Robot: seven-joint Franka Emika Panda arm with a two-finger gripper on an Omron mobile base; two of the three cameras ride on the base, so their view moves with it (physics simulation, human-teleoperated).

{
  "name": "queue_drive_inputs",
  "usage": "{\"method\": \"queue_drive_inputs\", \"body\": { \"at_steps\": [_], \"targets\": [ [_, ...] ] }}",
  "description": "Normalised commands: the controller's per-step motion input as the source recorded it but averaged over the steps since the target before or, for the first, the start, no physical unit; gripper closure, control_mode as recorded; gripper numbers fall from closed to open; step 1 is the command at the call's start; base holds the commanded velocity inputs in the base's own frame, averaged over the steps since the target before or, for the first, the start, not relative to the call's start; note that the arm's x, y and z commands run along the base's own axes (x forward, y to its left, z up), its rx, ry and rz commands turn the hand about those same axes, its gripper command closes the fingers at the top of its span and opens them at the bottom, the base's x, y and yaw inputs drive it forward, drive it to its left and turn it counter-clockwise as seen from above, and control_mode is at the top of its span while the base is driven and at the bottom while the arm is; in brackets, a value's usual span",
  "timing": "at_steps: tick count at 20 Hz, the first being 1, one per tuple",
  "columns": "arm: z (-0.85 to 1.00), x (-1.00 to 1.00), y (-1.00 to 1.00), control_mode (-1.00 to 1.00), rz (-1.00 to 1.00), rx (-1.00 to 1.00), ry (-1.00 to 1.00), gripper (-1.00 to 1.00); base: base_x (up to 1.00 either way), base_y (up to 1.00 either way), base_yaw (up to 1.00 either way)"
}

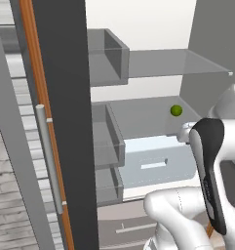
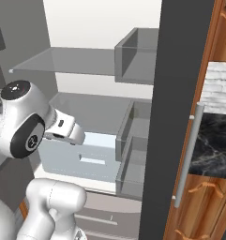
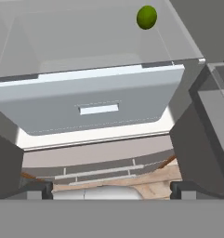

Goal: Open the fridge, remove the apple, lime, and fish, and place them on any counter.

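Flat, even rendered light, bright white interior, soft shadows, no blur.

Wooden brown cabinets (image 2: 213, 206) stand at three o'clock. A white brick wall (image 2: 217, 86) rises above them. Pale brickwork (image 1: 11, 195) fills nine o'clock.

I faced the fridge (image 1: 138, 29) with its doors swung wide. The lime (image 1: 176, 111) sat on a shelf (image 1: 138, 117) inside the fridge, toward that shelf's back right. Directly below the shelf was a drawer (image 1: 155, 163), and door bins (image 1: 107, 141) hung left of it. My gripper (image 3: 111, 188) hovered before the drawer, jaws apart.
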Motion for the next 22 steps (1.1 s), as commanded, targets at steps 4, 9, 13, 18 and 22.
{"method": "queue_drive_inputs", "body": {
  "at_steps": [4,9,13,18,22],
  "targets": [
    [-0.01,0.53,-0.11,-1.0,-0.05,0.0,0.0,-1.0,0.0,0.0,0.0],
    [-0.07,0.42,-0.08,-1.0,-0.04,-0.02,-0.05,-1.0,0.0,0.0,0.0],
    [-0.12,0.22,-0.19,-1.0,-0.08,-0.13,-0.16,-1.0,0.0,0.0,0.0],
    [-0.07,0.1,-0.19,-1.0,-0.13,-0.1,-0.16,-1.0,0.0,0.0,0.0],
    [0.0,0.44,-0.2,-1.0,-0.03,0.0,-0.01,-1.0,0.0,0.0,0.0]
  ]
}}
